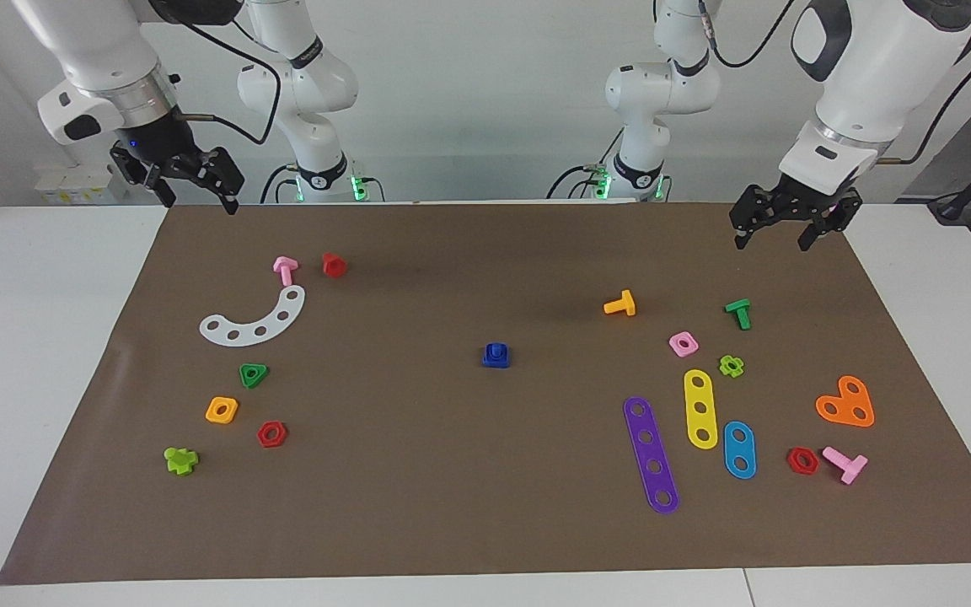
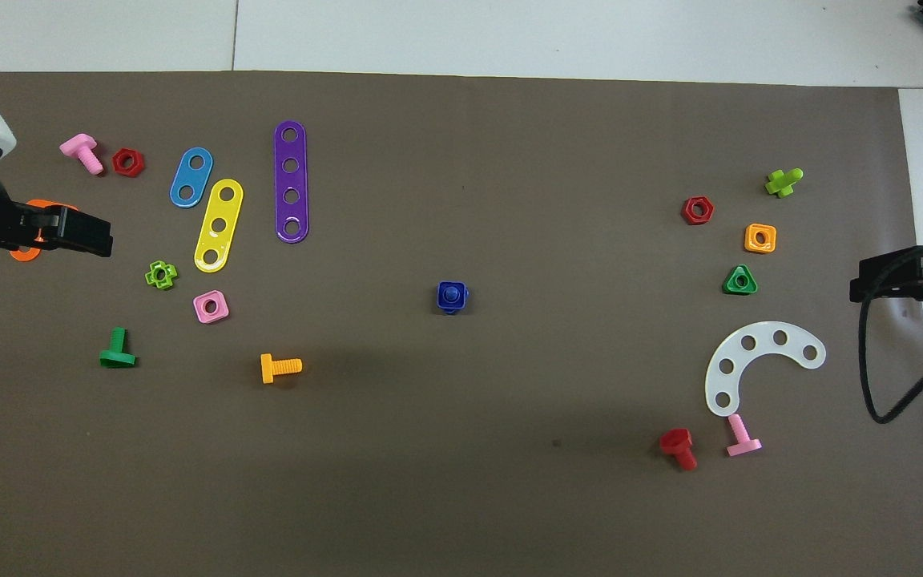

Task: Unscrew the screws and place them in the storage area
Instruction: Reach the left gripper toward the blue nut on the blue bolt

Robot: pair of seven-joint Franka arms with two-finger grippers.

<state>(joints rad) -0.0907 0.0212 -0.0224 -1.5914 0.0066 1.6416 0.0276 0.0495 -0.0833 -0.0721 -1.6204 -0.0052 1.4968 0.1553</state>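
Note:
The dark-blue screw stands stem up in a dark-blue square nut at the middle of the brown mat. The overhead view shows the same screw seated in the nut. My left gripper hangs open and empty in the air over the mat's corner at the left arm's end. In the overhead view the left gripper partly covers an orange heart plate. My right gripper waits open and empty over the mat's corner at the right arm's end, and the right gripper shows at the overhead view's edge.
Toward the left arm's end lie an orange bolt, a green bolt, a pink nut and purple, yellow and blue strips. Toward the right arm's end lie a white arc, a red bolt and several nuts.

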